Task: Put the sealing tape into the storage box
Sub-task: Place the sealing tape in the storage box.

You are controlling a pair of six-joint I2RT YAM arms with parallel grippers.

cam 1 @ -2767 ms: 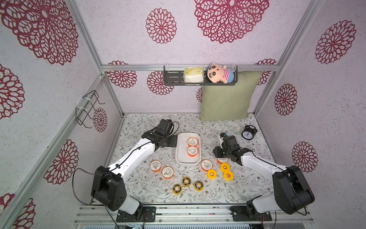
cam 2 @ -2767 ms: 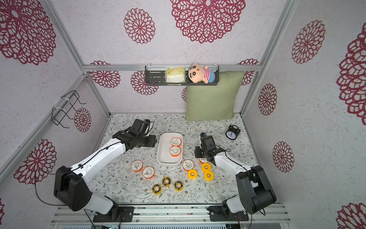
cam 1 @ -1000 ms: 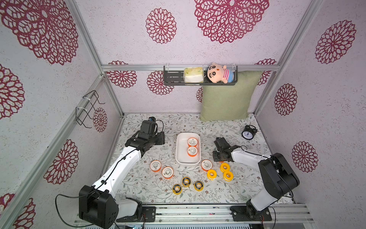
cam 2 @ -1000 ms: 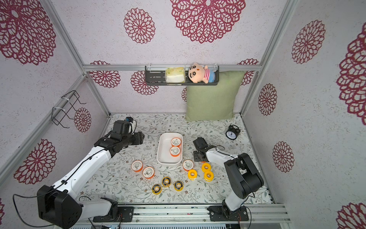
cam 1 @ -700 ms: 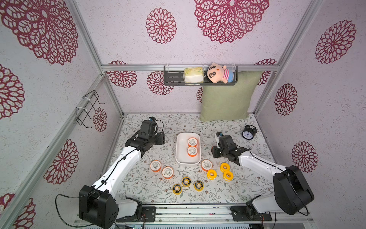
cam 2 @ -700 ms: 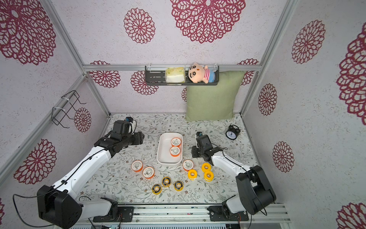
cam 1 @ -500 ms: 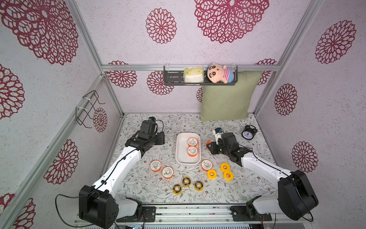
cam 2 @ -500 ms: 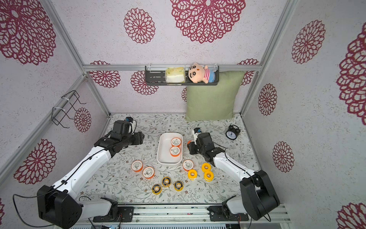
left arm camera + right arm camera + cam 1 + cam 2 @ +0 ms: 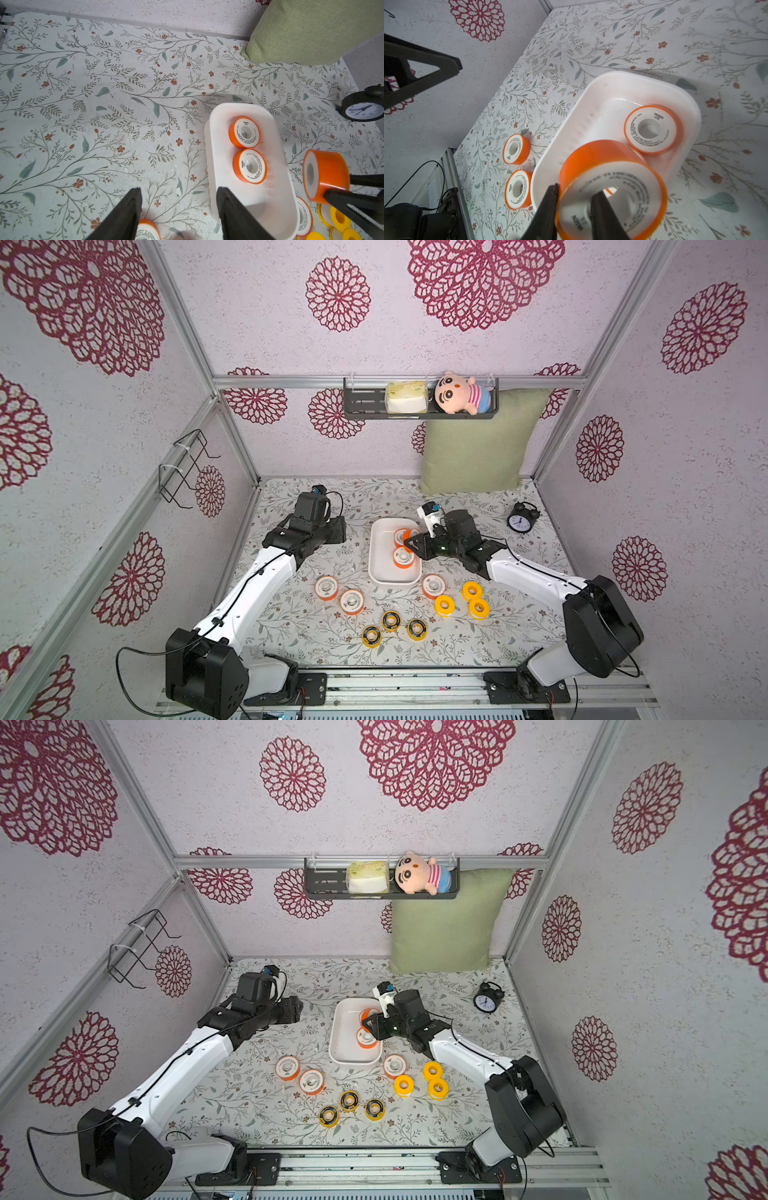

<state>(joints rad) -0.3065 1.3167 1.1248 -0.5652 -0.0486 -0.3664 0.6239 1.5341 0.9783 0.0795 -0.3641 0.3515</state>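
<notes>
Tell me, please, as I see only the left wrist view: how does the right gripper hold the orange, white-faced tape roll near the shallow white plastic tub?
Observer: One finger of the right gripper passes through the centre hole of the orange, white-faced sealing tape roll; the other presses its outer band.
Operator: Is it above the tub?
Observer: In both top views it overlaps the shallow white plastic storage box, on the right arm's side.
Operator: How many rolls lie outside it?
Observer: Nine: three orange rolls, three all-yellow rolls, three black-faced yellow rolls.

Right hand pinched closed, left hand spread apart.
</notes>
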